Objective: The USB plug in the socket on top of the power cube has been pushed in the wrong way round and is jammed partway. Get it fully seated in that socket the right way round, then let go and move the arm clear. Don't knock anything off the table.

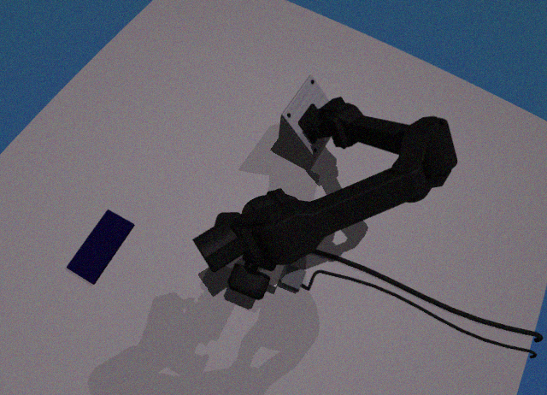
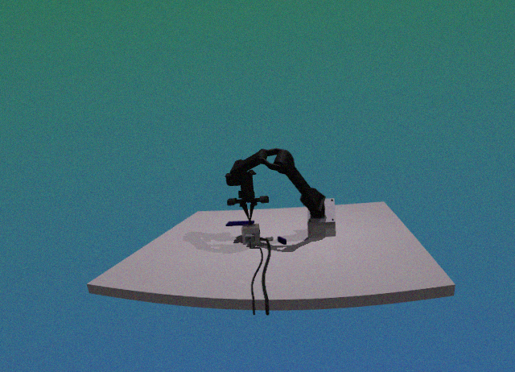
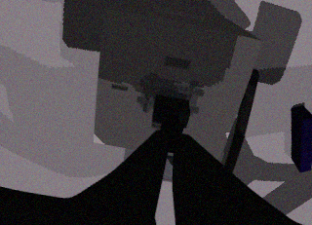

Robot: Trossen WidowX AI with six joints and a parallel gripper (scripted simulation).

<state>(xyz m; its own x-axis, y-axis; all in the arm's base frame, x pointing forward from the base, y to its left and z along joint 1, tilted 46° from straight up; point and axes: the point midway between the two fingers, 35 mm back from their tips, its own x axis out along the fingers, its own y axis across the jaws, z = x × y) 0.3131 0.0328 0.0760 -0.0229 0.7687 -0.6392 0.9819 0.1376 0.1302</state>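
Note:
The power cube (image 2: 250, 230) (image 3: 114, 120) is a grey block, shadowed in the wrist view and mostly hidden under the arm in the top view. My gripper (image 2: 249, 221) (image 3: 170, 142) points down over the cube's top, its narrow fingers shut on the USB plug. The plug (image 3: 171, 110) shows as a dark block at the fingertips, above grey metal-like parts on the cube. Its lower end and the socket opening are hidden, so its depth and which way round it is cannot be told.
A dark blue slab (image 1: 100, 247) (image 2: 236, 224) lies apart from the cube. A small dark blue block (image 2: 282, 240) (image 3: 304, 137) is on its other side. A grey plug (image 2: 249, 238) is on the cube's side. Two black cables (image 1: 420, 295) (image 2: 264, 270) run over the table edge.

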